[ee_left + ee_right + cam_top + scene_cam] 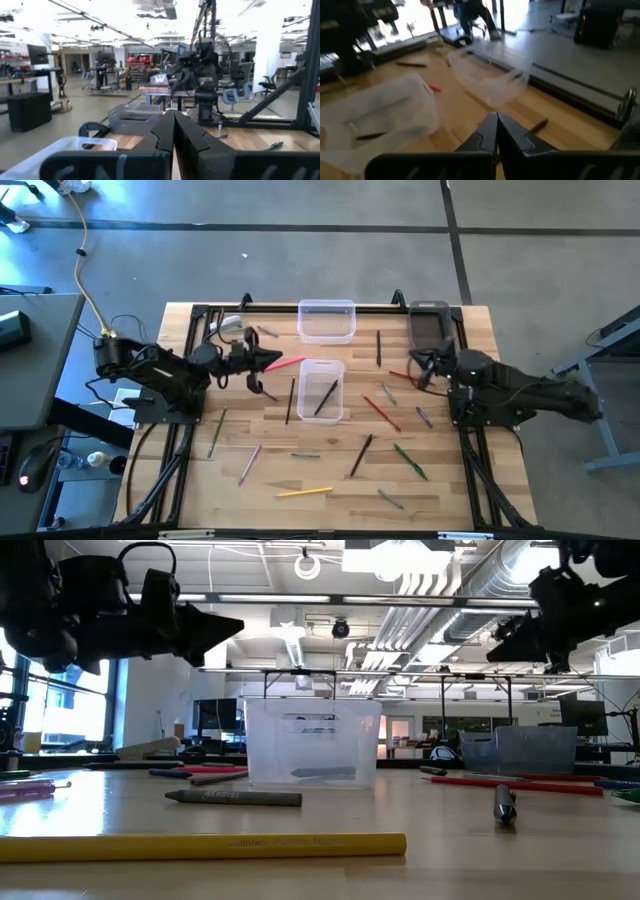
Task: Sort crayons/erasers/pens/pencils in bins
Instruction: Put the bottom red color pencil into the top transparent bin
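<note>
Wood table (450, 490) w/ scattered pencils, center bin (321, 391), both grippers clenched, empty.

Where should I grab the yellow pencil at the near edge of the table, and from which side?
Grip the yellow pencil near its middle, coming straight down from above. It lies flat and alone on the table, so close the fingers across its thin shaft.

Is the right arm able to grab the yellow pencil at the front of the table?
Probably yes. The yellow pencil lies alone on bare wood with nothing over it, but the right tool is shut and well away, across the table.
</note>
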